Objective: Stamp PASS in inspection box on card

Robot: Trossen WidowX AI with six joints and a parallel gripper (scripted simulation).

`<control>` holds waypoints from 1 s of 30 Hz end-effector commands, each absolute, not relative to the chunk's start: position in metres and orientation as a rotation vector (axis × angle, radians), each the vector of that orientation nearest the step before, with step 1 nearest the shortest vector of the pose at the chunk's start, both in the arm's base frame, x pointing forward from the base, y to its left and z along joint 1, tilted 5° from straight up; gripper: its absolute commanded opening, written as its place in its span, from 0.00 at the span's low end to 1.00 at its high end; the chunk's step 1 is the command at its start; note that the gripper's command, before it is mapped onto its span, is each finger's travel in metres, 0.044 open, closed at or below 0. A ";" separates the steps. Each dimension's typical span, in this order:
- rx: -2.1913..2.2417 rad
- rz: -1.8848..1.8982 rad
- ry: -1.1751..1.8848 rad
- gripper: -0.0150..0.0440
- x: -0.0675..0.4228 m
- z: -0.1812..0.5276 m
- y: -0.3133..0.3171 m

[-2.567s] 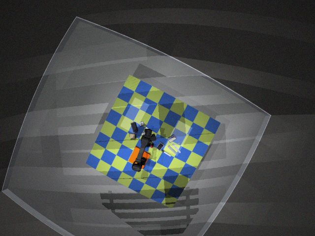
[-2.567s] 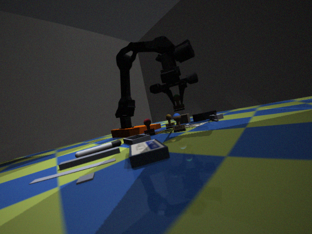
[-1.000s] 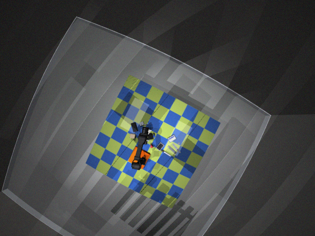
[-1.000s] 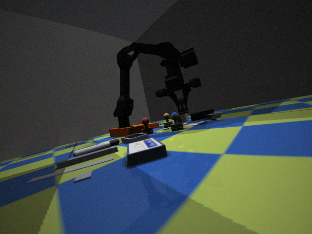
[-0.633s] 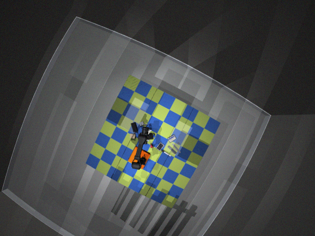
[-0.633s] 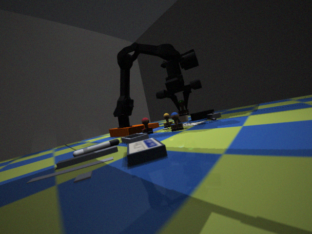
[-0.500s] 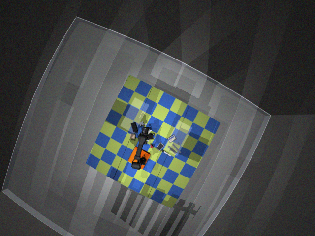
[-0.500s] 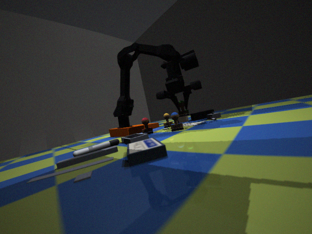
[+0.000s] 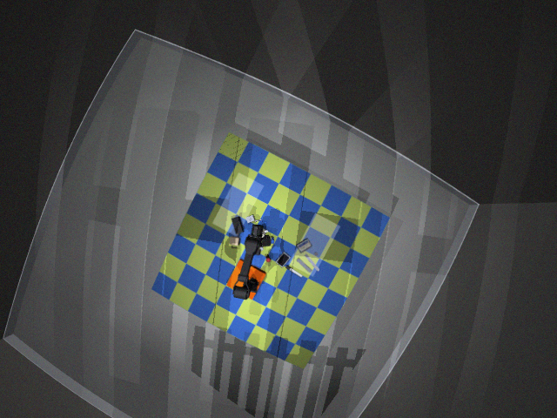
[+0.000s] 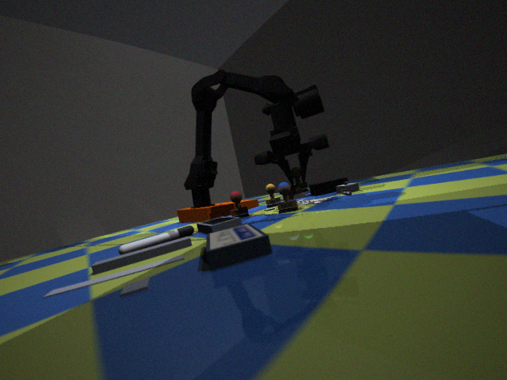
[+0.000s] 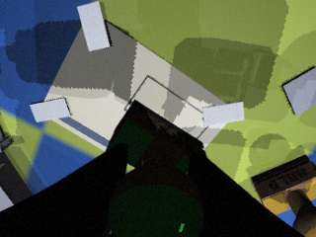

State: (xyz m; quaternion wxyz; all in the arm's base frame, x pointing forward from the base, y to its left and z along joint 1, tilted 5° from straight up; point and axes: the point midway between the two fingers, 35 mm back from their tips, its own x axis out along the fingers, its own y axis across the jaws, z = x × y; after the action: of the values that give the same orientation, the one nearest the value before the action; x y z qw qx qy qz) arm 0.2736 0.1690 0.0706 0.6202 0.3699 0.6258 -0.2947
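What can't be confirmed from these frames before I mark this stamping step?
- Print in the card's inspection box: wrist view, hidden by the green-knobbed stamp and the hand.
- Stamp lettering: no view shows the face.
- Stamp touching the card: exterior view, too dark and distant.
- Top view: everything too small.

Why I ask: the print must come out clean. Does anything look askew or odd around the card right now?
Nothing looks spilled or damaged. The card lies at a slant to the wrist view, pinned by pale tabs at its corners. The end effector grips the green-knobbed stamp above the outlined box; no print is visible there yet.
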 end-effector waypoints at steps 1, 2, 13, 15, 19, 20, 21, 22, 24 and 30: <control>0.845 -0.689 1.440 0.25 0.272 0.065 0.168; 0.845 -0.689 1.440 0.25 0.272 0.064 0.168; 0.845 -0.690 1.440 0.25 0.272 0.057 0.168; 0.845 -0.690 1.440 0.25 0.272 0.056 0.168; 0.845 -0.690 1.440 0.25 0.272 0.053 0.168; 0.845 -0.690 1.440 0.25 0.271 0.052 0.168; 0.845 -0.690 1.440 0.25 0.271 0.052 0.168; 0.845 -0.690 1.440 0.25 0.271 0.051 0.168; 0.845 -0.690 1.440 0.25 0.271 0.050 0.168; 0.845 -0.690 1.440 0.25 0.271 0.046 0.169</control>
State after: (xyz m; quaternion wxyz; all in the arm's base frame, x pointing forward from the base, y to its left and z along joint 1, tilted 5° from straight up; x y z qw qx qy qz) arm 0.2730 0.1702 0.0509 0.6202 0.3696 0.6258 -0.2951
